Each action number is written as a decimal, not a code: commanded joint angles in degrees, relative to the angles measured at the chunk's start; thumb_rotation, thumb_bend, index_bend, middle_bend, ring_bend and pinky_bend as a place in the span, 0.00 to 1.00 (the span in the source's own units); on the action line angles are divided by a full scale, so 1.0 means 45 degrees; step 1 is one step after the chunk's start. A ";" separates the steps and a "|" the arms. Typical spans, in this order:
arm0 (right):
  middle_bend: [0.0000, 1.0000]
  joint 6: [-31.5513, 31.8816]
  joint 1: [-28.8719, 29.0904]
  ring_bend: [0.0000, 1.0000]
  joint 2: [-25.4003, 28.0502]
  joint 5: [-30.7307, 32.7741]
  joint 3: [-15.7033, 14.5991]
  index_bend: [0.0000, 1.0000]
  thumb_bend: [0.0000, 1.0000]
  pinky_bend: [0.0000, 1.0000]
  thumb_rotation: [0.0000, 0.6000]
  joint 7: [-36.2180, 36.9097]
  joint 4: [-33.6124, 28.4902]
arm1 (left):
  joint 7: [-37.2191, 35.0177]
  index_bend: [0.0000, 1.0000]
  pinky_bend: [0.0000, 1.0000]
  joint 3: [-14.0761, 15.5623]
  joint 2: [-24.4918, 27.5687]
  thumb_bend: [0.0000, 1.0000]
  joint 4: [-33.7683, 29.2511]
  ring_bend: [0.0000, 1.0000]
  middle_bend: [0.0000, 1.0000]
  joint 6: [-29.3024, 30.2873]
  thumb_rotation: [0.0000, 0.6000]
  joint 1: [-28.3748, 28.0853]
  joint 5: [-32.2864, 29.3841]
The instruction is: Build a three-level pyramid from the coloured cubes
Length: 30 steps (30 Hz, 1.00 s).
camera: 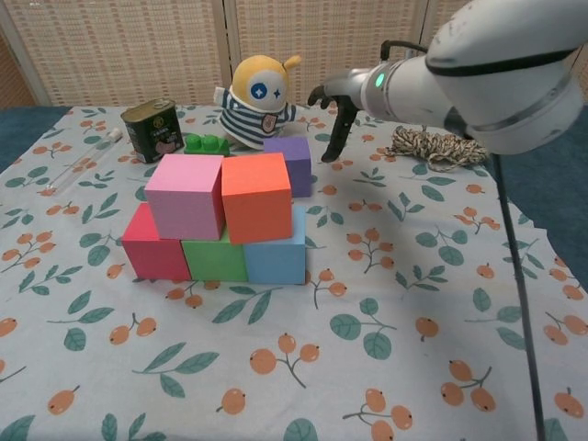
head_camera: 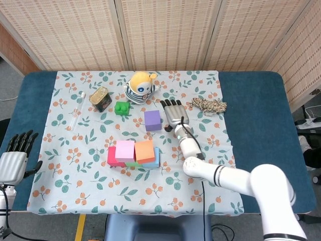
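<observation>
Right hand fingers spread, empty, just right of purple cube; left hand open at table edge

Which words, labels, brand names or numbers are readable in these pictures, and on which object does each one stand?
No text can be read.
The tin can carries a printed label, too small and blurred to read.
The coloured cubes, the purple cube and the striped plush toy show no writing.

6 cubes, 1 toy, 1 can, 1 rope, 1 brick.
</observation>
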 commanded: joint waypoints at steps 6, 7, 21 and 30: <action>0.03 -0.1402 0.1616 0.00 -0.2612 0.1698 0.0658 0.07 0.13 0.04 1.00 -0.0540 0.3939 | -0.0078 0.00 0.06 0.0014 0.0034 0.32 0.0010 0.00 0.00 -0.0077 1.00 -0.0019 -0.0014; 0.03 -0.1494 0.1674 0.00 -0.2765 0.1715 0.0693 0.10 0.13 0.04 1.00 -0.0552 0.4169 | -0.0072 0.00 0.06 0.0007 0.0038 0.32 0.0006 0.00 0.00 -0.0054 1.00 -0.0012 -0.0016; 0.29 -0.0574 0.1856 0.15 -0.3984 -0.0073 0.1588 0.65 0.41 0.19 1.00 0.0485 0.5691 | -0.0170 0.00 0.06 0.0019 0.0093 0.32 -0.0024 0.00 0.00 0.0013 1.00 0.0010 0.0049; 0.30 0.2298 0.1081 0.16 -0.1255 -0.0853 0.2578 0.68 0.46 0.19 1.00 0.0176 0.0476 | -0.0277 0.00 0.06 0.0112 0.0200 0.32 -0.0192 0.00 0.00 0.0184 1.00 0.0052 0.0308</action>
